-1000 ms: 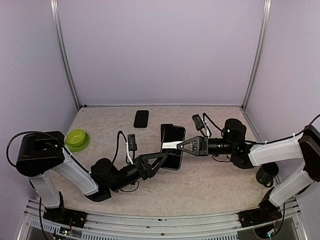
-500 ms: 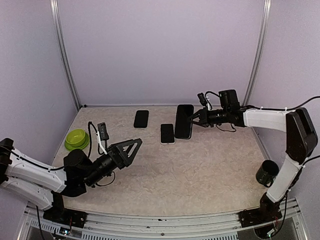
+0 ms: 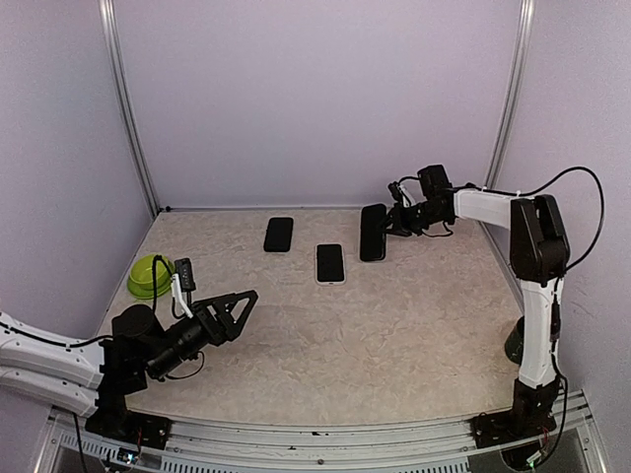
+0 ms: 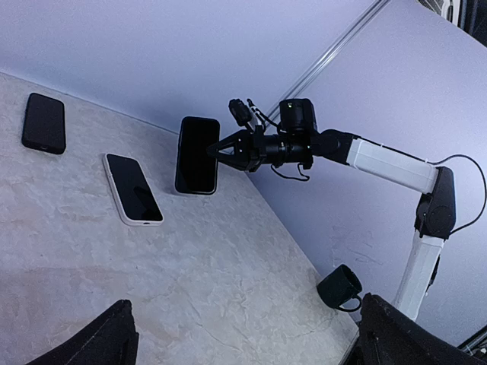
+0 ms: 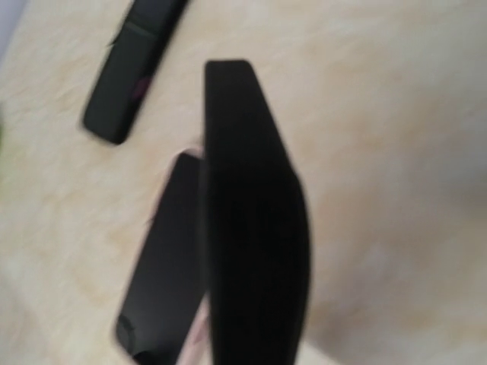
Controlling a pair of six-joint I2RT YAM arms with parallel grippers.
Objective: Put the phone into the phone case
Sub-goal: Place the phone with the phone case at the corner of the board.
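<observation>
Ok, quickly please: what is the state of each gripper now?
Left gripper: open, holding nothing.
Right gripper: closed on the black case, held up in the air.

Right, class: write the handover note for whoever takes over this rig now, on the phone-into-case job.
Left tool: open, empty, over the near left of the table.
Right tool: shut on the black case, held upright at the far right.
Phone: flat, screen up, on the table just left of the case, not in it.
Done: case gripped. To do: seat the phone in the case.
</observation>
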